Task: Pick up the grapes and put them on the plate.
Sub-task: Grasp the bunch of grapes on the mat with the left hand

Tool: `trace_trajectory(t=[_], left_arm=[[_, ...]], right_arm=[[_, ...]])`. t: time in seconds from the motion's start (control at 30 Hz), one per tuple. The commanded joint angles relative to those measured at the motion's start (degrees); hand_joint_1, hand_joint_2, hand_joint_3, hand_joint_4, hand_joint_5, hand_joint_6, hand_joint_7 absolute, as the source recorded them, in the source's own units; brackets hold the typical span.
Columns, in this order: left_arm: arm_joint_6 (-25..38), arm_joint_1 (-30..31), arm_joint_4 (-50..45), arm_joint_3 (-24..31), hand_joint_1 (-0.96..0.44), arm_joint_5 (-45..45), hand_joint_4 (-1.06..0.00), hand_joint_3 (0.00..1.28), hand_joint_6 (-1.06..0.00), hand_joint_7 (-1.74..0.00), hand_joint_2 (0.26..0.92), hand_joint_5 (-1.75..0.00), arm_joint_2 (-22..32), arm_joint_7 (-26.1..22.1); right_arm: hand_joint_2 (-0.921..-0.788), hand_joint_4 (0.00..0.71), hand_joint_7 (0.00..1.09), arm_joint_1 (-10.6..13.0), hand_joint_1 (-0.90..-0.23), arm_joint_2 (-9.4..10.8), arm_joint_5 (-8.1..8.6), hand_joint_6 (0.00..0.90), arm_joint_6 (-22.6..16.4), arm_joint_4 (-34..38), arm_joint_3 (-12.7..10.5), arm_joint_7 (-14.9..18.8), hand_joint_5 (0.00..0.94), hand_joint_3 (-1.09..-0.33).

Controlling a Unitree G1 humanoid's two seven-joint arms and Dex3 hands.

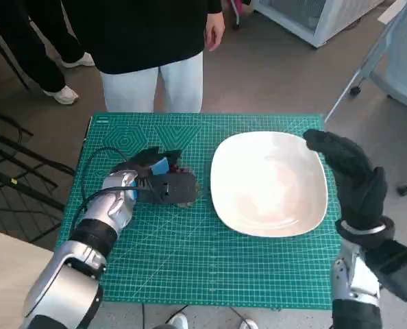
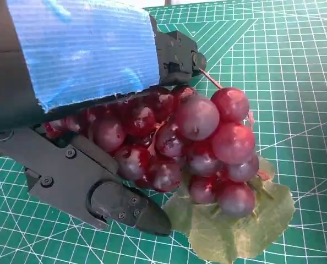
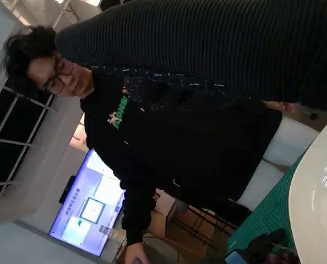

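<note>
Now left robot hand (image 2: 92, 126) grips the grapes (image 2: 202, 148).

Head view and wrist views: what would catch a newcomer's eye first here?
The bunch of red grapes, lying on the green cutting mat with the blue-taped left hand closing around it. Right of it sits the empty white plate, with the gloved right hand raised at its right edge. A person stands just behind the table.

It looks like a lab or an office. A green cutting mat (image 1: 210, 260) covers the desk, a lit screen (image 3: 86, 212) glows behind the person (image 3: 169, 143), and a wheeled chair (image 1: 388, 62) stands on the grey floor (image 1: 272, 75).
</note>
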Motion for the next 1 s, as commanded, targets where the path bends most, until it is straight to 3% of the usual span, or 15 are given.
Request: trace_trajectory(t=[0.03,0.77,0.83,0.9,0.97,1.0], left_arm=[[-0.41,0.27,3.63,-1.24,-0.52,0.07,0.00,0.00,-0.15,0.00,0.731,0.00,-1.43,-0.36],[0.30,-0.86,7.28,-1.19,-0.50,-1.23,-0.03,0.00,-0.19,-0.02,0.732,-0.01,-2.60,-0.99],[0.23,-0.83,7.15,-1.01,-0.45,-1.39,-0.07,0.00,-0.23,-0.03,0.728,-0.01,-2.57,-0.52],[0.14,-0.70,6.86,-0.92,-0.37,-1.41,-0.18,0.00,-0.31,-0.05,0.725,-0.02,-2.51,0.27],[-0.02,-0.40,6.40,-1.09,-0.29,-1.18,-0.37,0.00,-0.41,-0.06,0.732,-0.06,-2.43,1.50],[-0.11,-0.16,6.09,-1.31,-0.20,-0.94,-0.47,0.01,-0.47,-0.07,0.746,-0.17,-2.38,2.33]], right_arm=[[-0.921,0.194,0.35,1.00,-0.577,-0.46,0.23,0.001,0.24,0.61,-0.10,0.55,0.001,-0.678],[-0.921,0.195,0.35,0.86,-0.574,-0.58,-0.60,-0.001,0.38,0.34,-0.09,-0.10,0.001,-0.686],[-0.921,0.195,0.35,0.83,-0.575,-0.58,-0.62,-0.001,0.36,0.40,-0.09,-0.09,0.001,-0.685],[-0.921,0.195,0.35,0.79,-0.578,-0.58,-0.65,-0.001,0.33,0.46,-0.08,-0.10,0.001,-0.685],[-0.921,0.195,0.35,0.75,-0.579,-0.56,-0.67,-0.001,0.30,0.53,-0.07,-0.10,0.001,-0.684],[-0.921,0.195,0.35,0.72,-0.579,-0.55,-0.66,-0.001,0.29,0.55,-0.07,-0.10,0.001,-0.684]])
